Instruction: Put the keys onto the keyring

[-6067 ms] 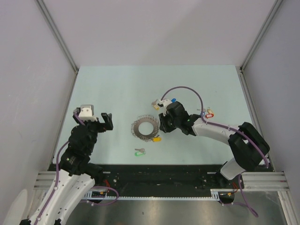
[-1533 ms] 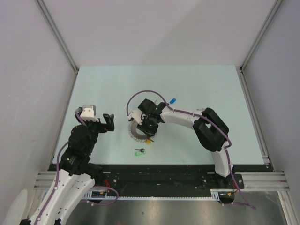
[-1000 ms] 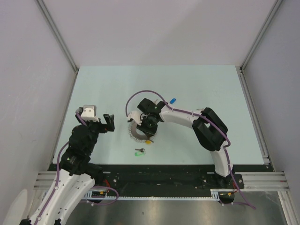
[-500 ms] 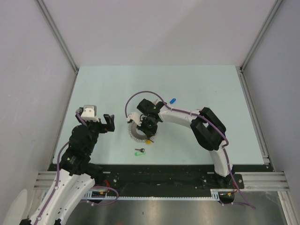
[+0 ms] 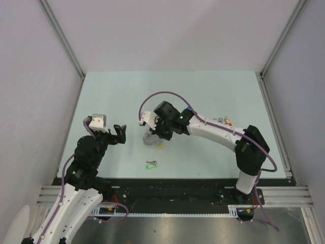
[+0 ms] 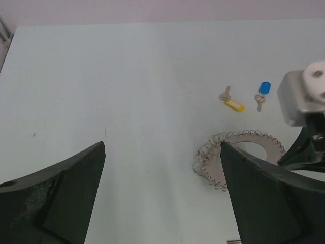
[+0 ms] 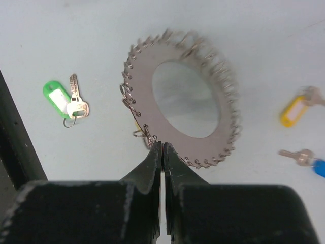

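**Right arm's fingers** [image 7: 150, 165]: closed tip to tip on the fringed rim of the keyring [image 7: 138, 86], on the part of the rim nearest the wrist camera. The keyring sits a little left of the middle of the table [image 5: 117, 96], well in from every edge. In the overhead view the wrist covers its far-right part and the rest shows as a narrow grey crescent. Whether the pinched edge is off the surface cannot be told.

**Left arm's fingers** [image 6: 56, 203]: spread wide and holding nothing, above the near-left part of the table. They are apart from the keyring, with open surface between.

**Loose keys:**
- The green-tagged key [image 5: 151, 164] lies close to the table's near edge, apart from the keyring.
- A yellow tag [image 5: 160, 145] shows at the keyring's near rim. Whether it touches the rim or lies under it cannot be told.
- A yellow-tagged key [image 6: 232, 104] and a blue-tagged key [image 6: 262, 92] lie side by side just beyond the keyring, not touching it.
- The red-tagged keys [image 5: 224, 121] lie well to the right, just beyond the right arm [image 5: 218, 133].

**Edges and room:** walls [image 5: 30, 76] stand along the left, right and far edges of the table. The widest open surface runs from the blue-tagged key to the far wall, and a second open strip lies along the left edge
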Controlling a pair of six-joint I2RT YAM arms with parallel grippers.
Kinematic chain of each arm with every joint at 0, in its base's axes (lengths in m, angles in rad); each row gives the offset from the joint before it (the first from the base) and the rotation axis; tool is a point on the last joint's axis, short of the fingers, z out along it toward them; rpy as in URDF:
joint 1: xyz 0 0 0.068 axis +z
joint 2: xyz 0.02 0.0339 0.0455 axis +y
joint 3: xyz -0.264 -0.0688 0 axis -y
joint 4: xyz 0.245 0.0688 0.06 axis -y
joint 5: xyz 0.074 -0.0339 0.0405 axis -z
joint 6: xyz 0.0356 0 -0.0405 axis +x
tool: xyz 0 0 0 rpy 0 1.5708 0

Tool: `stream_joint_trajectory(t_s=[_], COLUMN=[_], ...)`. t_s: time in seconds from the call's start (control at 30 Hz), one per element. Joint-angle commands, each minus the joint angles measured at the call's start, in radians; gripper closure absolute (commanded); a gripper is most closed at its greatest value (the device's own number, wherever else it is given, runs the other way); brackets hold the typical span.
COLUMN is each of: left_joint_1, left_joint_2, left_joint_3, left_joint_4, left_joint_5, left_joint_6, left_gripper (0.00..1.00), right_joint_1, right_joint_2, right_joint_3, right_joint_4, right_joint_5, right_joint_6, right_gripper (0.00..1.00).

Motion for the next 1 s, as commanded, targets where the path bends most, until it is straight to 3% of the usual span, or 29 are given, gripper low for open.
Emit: stream_joint_trajectory(t_s=[0.0, 0.07, 0.1, 0.17, 0.23, 0.53, 0.77, 0.97], left_joint_1=[-0.006, -0.006, -0.006, -0.006, -0.006, -0.006, -0.006, -0.046], left_joint_2=[-0.021, -0.021, -0.020, -0.006, 0.025, 0.167, 0.328, 0.422], left_joint_3=[0.005, 0.005, 0.007, 0.022, 0.034, 0.091, 0.146, 0.136], left_joint_4=[0.086, 0.118, 0.127, 0.141, 0.150, 0.236, 0.356, 0.512], left_joint_5=[0.120, 0.190, 0.211, 0.266, 0.345, 0.591, 0.841, 0.945], left_joint_6=[0.024, 0.033, 0.036, 0.049, 0.059, 0.030, -0.046, -0.164], left_gripper=[0.00, 0.00, 0.00, 0.00, 0.00, 0.00, 0.00, 0.00], right_joint_1=[0.034, 0.034, 0.045, 0.048, 0.050, 0.036, -0.032, -0.104], right_joint_2=[-0.151, -0.197, -0.211, -0.266, -0.316, -0.619, -0.729, -0.755], right_joint_3=[-0.058, -0.072, -0.075, -0.107, -0.156, -0.493, -0.632, -0.705], right_joint_4=[0.144, 0.153, 0.158, 0.188, 0.293, 0.777, 0.984, 1.165], right_joint_5=[0.130, 0.133, 0.229, 0.263, 0.282, 0.130, -0.019, -0.089], right_joint_6=[0.024, 0.021, 0.042, 0.036, 0.050, 0.099, 0.194, 0.312], right_gripper=[1.00, 1.00, 1.00, 1.00, 1.00, 1.00, 1.00, 1.00])
